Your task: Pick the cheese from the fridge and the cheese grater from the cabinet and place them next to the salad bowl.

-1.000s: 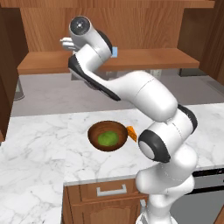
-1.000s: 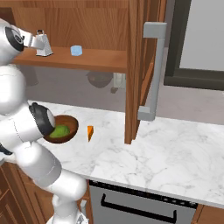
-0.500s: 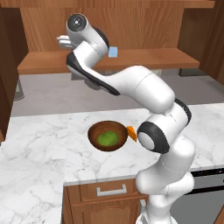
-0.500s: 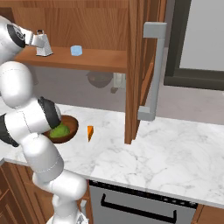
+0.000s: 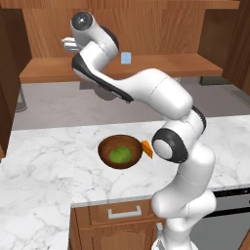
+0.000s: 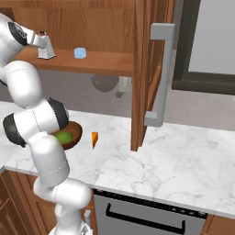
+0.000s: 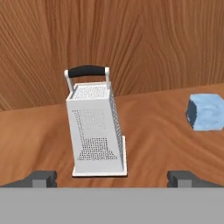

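Note:
The cheese grater (image 7: 96, 131), silver with a dark handle, stands upright on the cabinet shelf (image 5: 171, 66); from the right it shows as the grater (image 6: 45, 47). My gripper (image 7: 113, 177) is open, its fingertips (image 7: 41, 178) spread wide just short of the grater, touching nothing. From the left base the gripper (image 5: 68, 44) reaches in at shelf height. Down on the marble counter sits the salad bowl (image 5: 120, 152), with the orange cheese (image 5: 147, 149) close by its right rim. My arm partly hides the bowl (image 6: 71, 135) beside the cheese (image 6: 94, 139). The fridge is out of view.
A small light-blue block (image 7: 205, 113) stands on the shelf right of the grater, also seen as the block (image 5: 126, 58) and the block (image 6: 80, 53). A brown upright panel with a long grey handle (image 6: 160, 78) rises right of the shelf. A drawer (image 5: 124, 212) lies under the counter.
My arm's elbow has swung up and the hand has edged a little toward the grater. The jaws stay open; grater, block, bowl and cheese have not moved.

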